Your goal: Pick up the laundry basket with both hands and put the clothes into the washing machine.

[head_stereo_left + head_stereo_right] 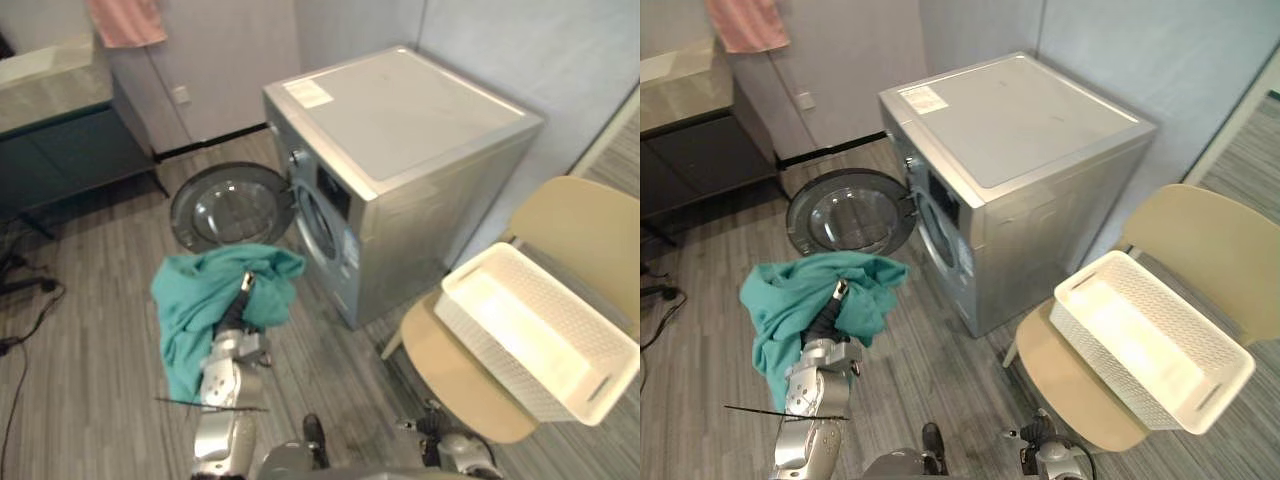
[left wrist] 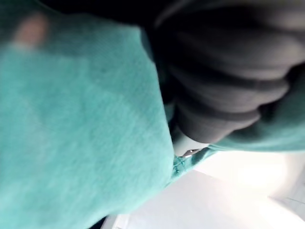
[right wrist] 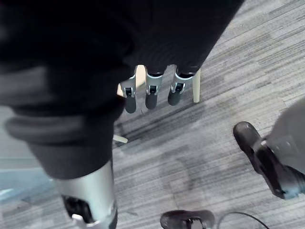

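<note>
Basket (image 1: 485,338): white, perforated sides, sits on seat of tan chair (image 1: 590,230) at robot's right, well apart from both hands. One end juts past seat's front edge. Inside, bare white bottom shows; no clothes seen in it.

Washer (image 1: 400,130): silver front-loader, centre of view. Round door (image 1: 232,210) swung wide open to the left. Drum opening (image 1: 318,225) seen at a steep angle, so what's in the drum can't be made out.

Teal garment (image 1: 195,305): the task's cloth. It's up in the air on the left hand (image 1: 240,305), in front of the open door, just below and left of the drum opening. It bunches over the hand's top and hangs down on the left side, clear of the floor.

Hidden/unclear: left hand is mostly wrapped in cloth. Left wrist view gives dark ribbed cover w/ teal fabric pressed all round it, so the hand's hold on the cloth can't be told. Pale blurred patch under the fabric there can't be identified.

Right hand (image 3: 152,93): low, over grey striped floor; fingers straight, side by side, holding nothing.

Background: pink towel (image 1: 125,20), cut off at top edge, hangs above a counter (image 1: 50,85), also cut off.
</note>
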Robot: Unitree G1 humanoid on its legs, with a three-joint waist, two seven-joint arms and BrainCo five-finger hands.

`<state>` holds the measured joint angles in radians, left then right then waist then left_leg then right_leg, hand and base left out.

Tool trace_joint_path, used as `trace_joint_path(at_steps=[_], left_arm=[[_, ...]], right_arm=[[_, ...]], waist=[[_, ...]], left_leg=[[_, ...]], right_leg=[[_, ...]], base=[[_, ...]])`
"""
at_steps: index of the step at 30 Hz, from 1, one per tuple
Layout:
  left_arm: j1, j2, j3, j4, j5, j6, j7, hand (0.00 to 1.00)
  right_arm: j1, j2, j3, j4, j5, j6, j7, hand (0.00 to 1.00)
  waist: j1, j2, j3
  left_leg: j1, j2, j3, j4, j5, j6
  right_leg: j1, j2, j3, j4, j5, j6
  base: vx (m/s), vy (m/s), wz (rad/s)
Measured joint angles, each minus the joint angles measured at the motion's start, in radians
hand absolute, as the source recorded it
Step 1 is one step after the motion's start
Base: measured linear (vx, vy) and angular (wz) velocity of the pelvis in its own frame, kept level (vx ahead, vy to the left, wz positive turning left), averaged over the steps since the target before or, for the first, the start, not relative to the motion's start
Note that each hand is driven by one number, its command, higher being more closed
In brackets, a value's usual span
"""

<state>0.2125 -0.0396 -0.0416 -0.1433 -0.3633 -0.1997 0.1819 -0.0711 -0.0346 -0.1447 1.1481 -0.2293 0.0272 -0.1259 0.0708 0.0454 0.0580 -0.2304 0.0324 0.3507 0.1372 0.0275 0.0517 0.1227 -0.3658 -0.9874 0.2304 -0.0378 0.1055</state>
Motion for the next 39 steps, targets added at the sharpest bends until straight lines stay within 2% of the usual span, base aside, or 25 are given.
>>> trace_joint_path(at_steps=[2, 3, 4, 6, 7, 8, 9, 12, 13, 14, 15, 16, 18, 21, 22, 24, 25, 27, 29, 30, 31, 32, 33, 35, 39], left_arm=[[0.015, 0.001, -0.015, 0.002, 0.000, 0.000, -0.010, 1.00], [0.013, 0.003, -0.032, 0.020, 0.002, 0.000, -0.018, 1.00], [0.001, 0.008, -0.042, 0.046, 0.005, 0.000, -0.029, 1.00], [-0.009, 0.020, -0.032, 0.095, 0.016, 0.000, -0.028, 1.00], [-0.013, 0.029, -0.023, 0.118, 0.022, 0.001, -0.028, 1.00], [-0.021, 0.034, -0.004, 0.132, 0.023, -0.001, -0.026, 1.00], [-0.024, 0.031, 0.004, 0.151, 0.023, 0.006, -0.024, 1.00], [-0.009, 0.011, 0.004, 0.164, 0.025, 0.028, -0.019, 1.00], [-0.022, 0.023, 0.002, 0.162, 0.033, 0.028, -0.020, 1.00], [-0.041, 0.021, -0.008, 0.173, 0.036, 0.031, -0.019, 1.00], [-0.038, 0.020, -0.010, 0.183, 0.044, 0.039, -0.020, 1.00], [-0.033, 0.008, -0.026, 0.204, 0.054, 0.048, -0.018, 1.00], [-0.035, 0.002, -0.047, 0.218, 0.074, 0.050, -0.010, 1.00], [-0.041, -0.018, -0.033, 0.232, 0.075, 0.059, -0.007, 1.00], [-0.023, -0.012, -0.029, 0.232, 0.073, 0.062, -0.007, 1.00], [-0.008, -0.004, -0.034, 0.239, 0.072, 0.063, -0.007, 1.00], [-0.018, 0.005, -0.033, 0.261, 0.072, 0.062, -0.007, 1.00], [-0.017, 0.003, -0.033, 0.295, 0.072, 0.064, -0.009, 1.00], [-0.010, 0.003, -0.022, 0.317, 0.072, 0.069, -0.008, 1.00], [0.000, 0.001, -0.005, 0.317, 0.072, 0.069, -0.008, 1.00], [0.010, -0.006, 0.012, 0.319, 0.073, 0.067, -0.006, 1.00], [0.014, -0.020, 0.014, 0.322, 0.072, 0.063, -0.005, 1.00], [0.011, -0.024, 0.011, 0.347, 0.072, 0.058, -0.004, 1.00], [-0.020, 0.004, 0.027, 0.389, 0.071, 0.057, 0.001, 1.00], [0.041, 0.008, 0.021, 0.410, 0.075, 0.056, -0.007, 1.00]], right_arm=[[0.028, -0.008, -0.006, 0.002, -0.001, 0.002, 0.001, 0.00], [0.046, -0.024, -0.016, -0.038, -0.003, 0.001, 0.012, 0.00], [0.051, -0.031, -0.030, -0.054, -0.007, -0.002, 0.020, 0.00], [0.045, -0.025, -0.048, -0.077, -0.006, -0.011, 0.019, 0.00], [0.043, -0.010, -0.051, -0.074, -0.006, -0.012, 0.017, 0.00], [0.038, -0.003, -0.067, -0.085, 0.019, -0.018, 0.017, 0.00], [0.035, 0.004, -0.067, -0.091, 0.023, -0.017, 0.017, 0.00], [0.038, 0.002, -0.065, -0.119, 0.020, -0.015, 0.021, 0.00], [0.044, 0.021, -0.066, -0.117, 0.017, -0.014, 0.021, 0.00], [0.045, 0.019, -0.080, -0.131, 0.021, -0.014, 0.024, 0.00], [0.051, 0.018, -0.079, -0.133, 0.019, -0.005, 0.022, 0.00], [0.078, 0.012, -0.074, -0.156, 0.021, -0.002, 0.023, 0.00], [0.101, 0.007, -0.072, -0.177, 0.017, -0.003, 0.023, 0.00], [0.119, 0.016, -0.059, -0.206, 0.015, 0.003, 0.019, 0.00], [0.142, 0.020, -0.045, -0.232, 0.020, 0.004, 0.013, 0.00], [0.152, 0.037, -0.041, -0.222, 0.024, 0.000, 0.008, 0.00], [0.144, 0.038, -0.031, -0.211, 0.025, 0.001, 0.000, 0.00], [0.125, 0.031, -0.001, -0.194, 0.025, 0.002, -0.003, 0.00], [0.104, 0.028, 0.033, -0.170, 0.024, -0.001, -0.002, 0.00], [0.095, 0.027, 0.046, -0.149, 0.024, -0.005, -0.001, 0.00], [0.092, 0.022, 0.047, -0.147, 0.023, -0.011, 0.000, 0.00], [0.092, 0.014, 0.047, -0.151, 0.023, -0.015, 0.000, 0.00], [0.086, -0.009, 0.044, -0.147, 0.022, -0.021, -0.001, 0.00], [0.083, 0.026, 0.043, -0.142, 0.021, -0.021, 0.001, 0.00], [0.092, 0.054, 0.046, -0.152, 0.010, -0.023, 0.010, 0.00]], waist=[[-0.004, -0.004, 0.015], [-0.012, 0.004, 0.030], [-0.033, 0.017, 0.040], [-0.058, 0.026, 0.055], [-0.068, -0.003, 0.060], [-0.071, -0.034, 0.096], [-0.069, -0.055, 0.098], [-0.064, -0.024, 0.083], [-0.073, -0.049, 0.070], [-0.090, -0.051, 0.078], [-0.088, -0.054, 0.076], [-0.090, -0.029, 0.068], [-0.090, 0.001, 0.037], [-0.103, 0.015, 0.044], [-0.094, 0.014, 0.047], [-0.069, -0.015, 0.031], [-0.056, -0.024, 0.023], [-0.055, -0.036, 0.031], [-0.050, -0.046, 0.042], [-0.050, -0.043, 0.043], [-0.047, -0.016, 0.038], [-0.043, 0.013, 0.035], [-0.033, 0.051, 0.043], [-0.054, -0.010, 0.045], [-0.050, -0.023, 0.036]], left_leg=[[0.028, -0.061, -0.041, -0.024, -0.024, 0.026], [0.063, -0.093, -0.075, -0.047, -0.027, 0.032], [0.081, -0.105, -0.129, -0.067, -0.025, 0.036], [0.132, -0.109, -0.174, -0.159, -0.032, 0.028], [0.137, -0.137, -0.180, -0.119, -0.055, 0.031], [0.134, -0.160, -0.199, 0.036, -0.121, 0.088], [0.154, -0.165, -0.183, 0.036, -0.136, 0.073], [0.180, -0.152, -0.143, -0.040, -0.168, 0.056], [0.171, -0.149, -0.116, 0.009, -0.206, 0.030], [0.190, -0.131, -0.090, 0.035, -0.206, 0.061], [0.209, -0.136, -0.087, 0.033, -0.220, 0.053], [0.229, -0.121, -0.088, 0.049, -0.254, 0.045], [0.238, -0.090, -0.087, 0.103, -0.292, -0.015], [0.114, 0.059, 0.024, 0.582, -0.292, -0.046], [0.071, 0.147, 0.077, 0.779, -0.225, -0.021], [-0.003, 0.229, 0.100, 0.885, -0.271, 0.045], [-0.046, 0.258, 0.065, 0.853, -0.290, 0.022], [-0.090, 0.260, -0.034, 0.714, -0.299, 0.004], [-0.098, 0.214, -0.199, 0.521, -0.279, -0.034], [-0.088, 0.184, -0.344, 0.376, -0.252, -0.076], [-0.060, 0.168, -0.490, 0.234, -0.205, -0.102], [-0.034, 0.173, -0.547, 0.161, -0.148, -0.088], [-0.010, 0.185, -0.590, 0.130, -0.076, -0.237], [-0.011, 0.119, -0.526, 0.172, -0.120, -0.185], [0.011, 0.070, -0.375, 0.299, -0.240, -0.123]], right_leg=[[-0.009, -0.101, 0.058, 0.165, -0.030, -0.090], [-0.067, -0.151, 0.201, 0.308, -0.034, -0.210], [-0.136, -0.088, 0.407, 0.384, -0.116, -0.179], [-0.236, 0.064, 0.590, 0.424, -0.201, -0.135], [-0.279, 0.077, 0.600, 0.413, -0.212, -0.142], [-0.320, 0.067, 0.559, 0.411, -0.228, -0.127], [-0.340, 0.055, 0.548, 0.388, -0.227, -0.128], [-0.410, 0.111, 0.329, 0.271, -0.205, -0.136], [-0.428, 0.107, 0.246, 0.188, -0.176, -0.184], [-0.401, 0.126, 0.216, 0.170, -0.156, -0.216], [-0.380, 0.132, 0.218, 0.148, -0.143, -0.223], [-0.350, 0.156, 0.212, 0.135, -0.113, -0.218], [-0.311, 0.191, 0.171, 0.109, -0.109, -0.209], [-0.177, 0.271, 0.182, -0.015, -0.066, -0.211], [-0.119, 0.295, 0.230, -0.042, -0.072, -0.200], [-0.102, 0.288, 0.309, -0.054, -0.082, -0.183], [-0.092, 0.281, 0.359, -0.071, -0.075, -0.173], [-0.093, 0.259, 0.446, -0.092, -0.058, -0.141], [-0.096, 0.225, 0.549, -0.105, -0.037, -0.100], [-0.099, 0.212, 0.621, -0.119, -0.018, -0.067], [-0.104, 0.212, 0.693, -0.129, -0.006, -0.025], [-0.107, 0.227, 0.724, -0.129, -0.002, 0.005], [-0.107, 0.238, 0.779, -0.132, 0.004, 0.036], [-0.110, 0.222, 0.846, -0.134, -0.015, 0.048], [-0.114, 0.156, 0.973, -0.141, -0.012, 0.040]], base=[[0.02, 0.283, 0.80], [0.04, 0.231, 1.08], [0.04, 0.217, 1.21], [0.07, 0.126, 1.01], [0.28, 0.056, 0.80], [0.31, 0.036, 0.50], [0.29, -0.001, 0.18], [0.18, 0.068, -0.25], [0.37, -0.027, 0.27], [0.41, -0.055, 0.29], [0.38, -0.066, 0.15], [0.34, 0.012, -0.15], [0.38, 0.042, -0.07], [0.43, 0.099, -0.27], [0.31, 0.139, -0.73], [0.38, 0.147, -1.17], [0.33, 0.121, -1.18], [0.32, 0.227, -1.25], [0.28, 0.354, -1.54], [0.26, 0.463, -1.75], [0.27, 0.508, -1.82], [0.27, 0.588, -1.65], [0.24, 0.575, -1.15], [0.19, 0.468, -0.67], [0.10, 0.375, -0.86]])
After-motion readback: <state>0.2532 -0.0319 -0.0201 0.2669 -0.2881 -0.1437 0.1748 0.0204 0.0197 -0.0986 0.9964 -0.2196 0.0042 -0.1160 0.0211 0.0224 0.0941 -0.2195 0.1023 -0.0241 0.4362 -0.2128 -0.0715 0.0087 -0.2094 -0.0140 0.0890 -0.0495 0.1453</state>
